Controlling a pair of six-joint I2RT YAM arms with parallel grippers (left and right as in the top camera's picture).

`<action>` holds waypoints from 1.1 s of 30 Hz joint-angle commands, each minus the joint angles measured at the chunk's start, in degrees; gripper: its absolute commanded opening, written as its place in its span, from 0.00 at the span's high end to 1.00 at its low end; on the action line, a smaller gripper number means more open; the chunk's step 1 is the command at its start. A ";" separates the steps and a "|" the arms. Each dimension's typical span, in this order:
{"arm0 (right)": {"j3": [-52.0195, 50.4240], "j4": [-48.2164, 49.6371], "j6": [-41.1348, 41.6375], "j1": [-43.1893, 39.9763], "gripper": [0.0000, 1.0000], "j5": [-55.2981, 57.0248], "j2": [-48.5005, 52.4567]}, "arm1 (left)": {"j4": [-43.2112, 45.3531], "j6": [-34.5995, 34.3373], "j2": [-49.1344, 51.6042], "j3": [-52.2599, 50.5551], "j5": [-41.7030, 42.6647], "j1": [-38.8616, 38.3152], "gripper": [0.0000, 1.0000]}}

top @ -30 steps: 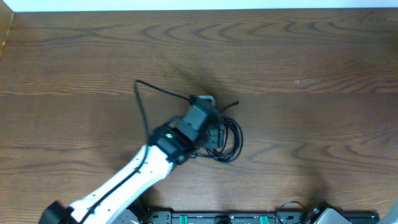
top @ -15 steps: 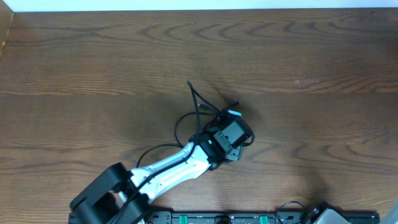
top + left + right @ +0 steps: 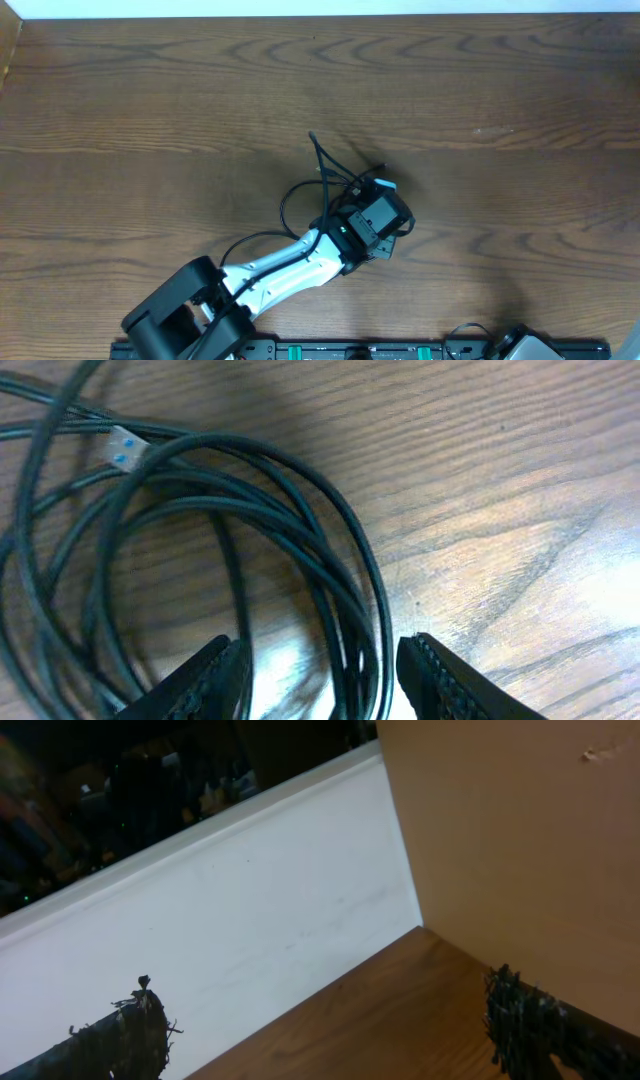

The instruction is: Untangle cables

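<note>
Near the middle of the table (image 3: 520, 90), a loose tangle of black cables (image 3: 322, 166): one end pointing toward the far edge, one loop out to the left. Right over the tangle, left gripper (image 3: 378, 205), covering most of it, on a white arm (image 3: 285, 270) reaching in from bottom left.

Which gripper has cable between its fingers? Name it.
The left gripper: loops of the black cables lie between its fingers. The right gripper stands wide open near a white wall, with nothing between its fingers.
</note>
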 commanded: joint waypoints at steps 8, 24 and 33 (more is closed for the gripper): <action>0.59 -0.76 0.81 0.57 0.01 -0.33 -0.76 | 1.16 -3.87 2.58 -0.15 0.66 -0.09 0.68; 0.59 -4.24 0.81 11.19 0.01 -0.33 -0.74 | -4.68 -8.24 -27.52 2.69 0.61 9.68 0.93; 0.57 -25.24 19.43 18.43 0.01 -0.37 0.37 | -4.52 -25.73 -39.08 2.67 0.63 17.14 0.92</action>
